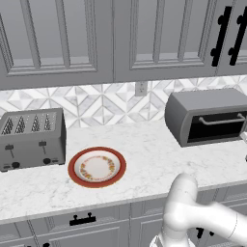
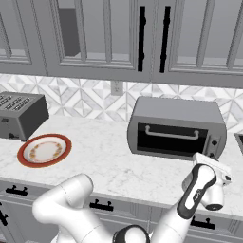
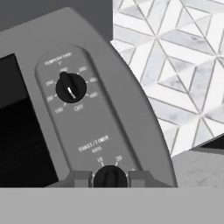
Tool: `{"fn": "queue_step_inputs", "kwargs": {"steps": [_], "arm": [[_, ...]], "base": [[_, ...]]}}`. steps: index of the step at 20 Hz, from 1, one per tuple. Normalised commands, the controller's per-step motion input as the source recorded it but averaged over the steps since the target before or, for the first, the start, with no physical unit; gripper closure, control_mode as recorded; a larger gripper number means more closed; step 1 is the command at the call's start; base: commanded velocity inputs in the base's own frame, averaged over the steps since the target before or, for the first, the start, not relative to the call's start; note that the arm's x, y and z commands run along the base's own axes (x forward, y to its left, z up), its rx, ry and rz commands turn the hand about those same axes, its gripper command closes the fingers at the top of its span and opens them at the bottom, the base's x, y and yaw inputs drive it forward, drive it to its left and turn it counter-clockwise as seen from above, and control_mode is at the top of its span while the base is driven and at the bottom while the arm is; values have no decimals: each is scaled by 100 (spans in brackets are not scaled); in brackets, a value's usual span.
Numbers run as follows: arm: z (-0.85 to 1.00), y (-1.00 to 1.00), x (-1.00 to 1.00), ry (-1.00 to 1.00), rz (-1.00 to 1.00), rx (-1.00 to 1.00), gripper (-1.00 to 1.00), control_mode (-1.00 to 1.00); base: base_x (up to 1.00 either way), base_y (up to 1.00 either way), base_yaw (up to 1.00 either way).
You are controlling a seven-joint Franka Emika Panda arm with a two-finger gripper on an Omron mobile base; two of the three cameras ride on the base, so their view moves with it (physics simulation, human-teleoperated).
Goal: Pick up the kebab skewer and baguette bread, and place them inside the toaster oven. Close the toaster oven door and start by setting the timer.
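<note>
The grey toaster oven [image 1: 202, 113] [image 2: 178, 114] stands on the counter against the tiled wall. Its dark glass door [image 1: 217, 128] [image 2: 171, 138] is closed, with the silver bar handle across the top. My gripper [image 3: 110, 178] [image 2: 209, 161] is at the control panel [image 3: 100, 127] on the oven's right end. It is shut on the black timer knob [image 3: 110, 175], a fingertip [image 3: 80, 178] on each side. The temperature knob [image 3: 70, 86] sits above it. The kebab skewer and the baguette bread are hidden; the oven's inside looks black through the glass.
An empty red-rimmed plate [image 1: 96, 167] [image 2: 44, 150] lies on the marble counter. To its left stands a slotted silver toaster [image 1: 31, 137] [image 2: 19, 116]. Upper cabinets hang overhead. A dark object [image 2: 239, 140] touches the frame edge right of the oven.
</note>
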Motion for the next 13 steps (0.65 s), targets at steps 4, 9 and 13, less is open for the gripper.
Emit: {"fn": "queue_step_inputs", "kwargs": {"steps": [4,9,13], "arm": [[18,-5,0,0,3,22,100,-100],[22,-2,6,-2,6,22,100,-100],[25,-4,6,-8,9,21,100,-100]], "base": [[0,0,0],[0,0,0],[0,0,0]]}}
